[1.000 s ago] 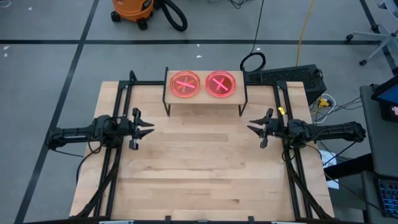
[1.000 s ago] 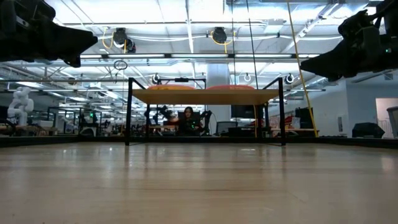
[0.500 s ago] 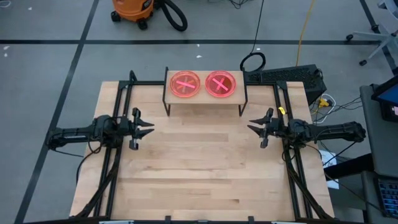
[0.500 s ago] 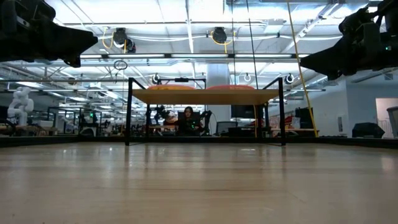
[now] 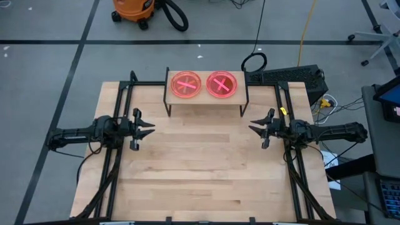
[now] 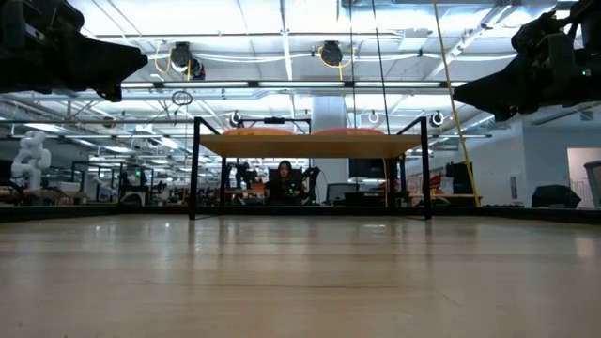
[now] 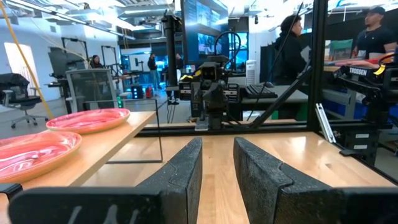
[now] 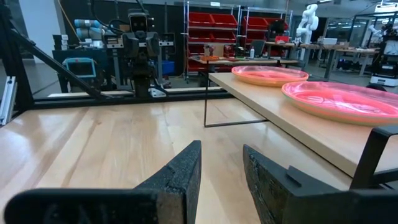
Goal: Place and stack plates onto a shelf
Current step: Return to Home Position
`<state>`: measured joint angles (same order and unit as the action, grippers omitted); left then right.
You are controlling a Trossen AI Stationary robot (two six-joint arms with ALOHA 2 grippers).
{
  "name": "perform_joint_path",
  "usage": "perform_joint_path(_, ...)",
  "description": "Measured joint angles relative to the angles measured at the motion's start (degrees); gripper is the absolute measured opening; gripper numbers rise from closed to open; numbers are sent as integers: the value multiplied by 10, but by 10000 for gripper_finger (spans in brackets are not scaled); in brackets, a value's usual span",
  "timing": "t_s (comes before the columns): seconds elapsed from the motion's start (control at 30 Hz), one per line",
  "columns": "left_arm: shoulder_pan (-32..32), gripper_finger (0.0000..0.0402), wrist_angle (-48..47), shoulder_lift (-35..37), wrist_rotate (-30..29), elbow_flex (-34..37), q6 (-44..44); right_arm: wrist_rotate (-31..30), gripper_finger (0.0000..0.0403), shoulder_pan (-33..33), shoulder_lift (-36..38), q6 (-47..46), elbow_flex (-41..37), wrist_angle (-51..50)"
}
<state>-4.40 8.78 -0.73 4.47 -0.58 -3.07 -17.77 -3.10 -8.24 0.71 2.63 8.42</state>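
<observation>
Nothing moved over the last second. Your left end effector at 9 o'clock and right end effector at 3 o'clock are released and empty. The plates sit in two pink-topped piles on the shelf at 12 o'clock. Task looks finished.

both top plates are pink-red with pale crossed streaks, and the shelf is light wood.

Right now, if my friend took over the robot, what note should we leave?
Left gripper: open, empty, hovering at the left side of the table.
Right gripper: open, empty, at the right side.
Plates: one pink-topped pile and a second pile beside it on the shelf; the count underneath cannot be told.
Done: no plate shows on the table.
Left: seemingly nothing but parking the arms.
</observation>
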Motion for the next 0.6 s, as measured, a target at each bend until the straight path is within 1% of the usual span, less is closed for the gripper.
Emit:
perform_joint_path(0.13,0,99,0,0,0,0,0,0,105,2,19,0,0,-1)
perform_joint_path(0.27,0,99,0,0,0,0,0,0,105,6,80,0,0,0)
perform_joint_path(0.4,0,99,0,0,-1,0,0,1,105,12,80,0,0,41)
perform_joint_path(0.6,0,99,4,0,-1,0,-1,0,105,33,82,0,0,41)
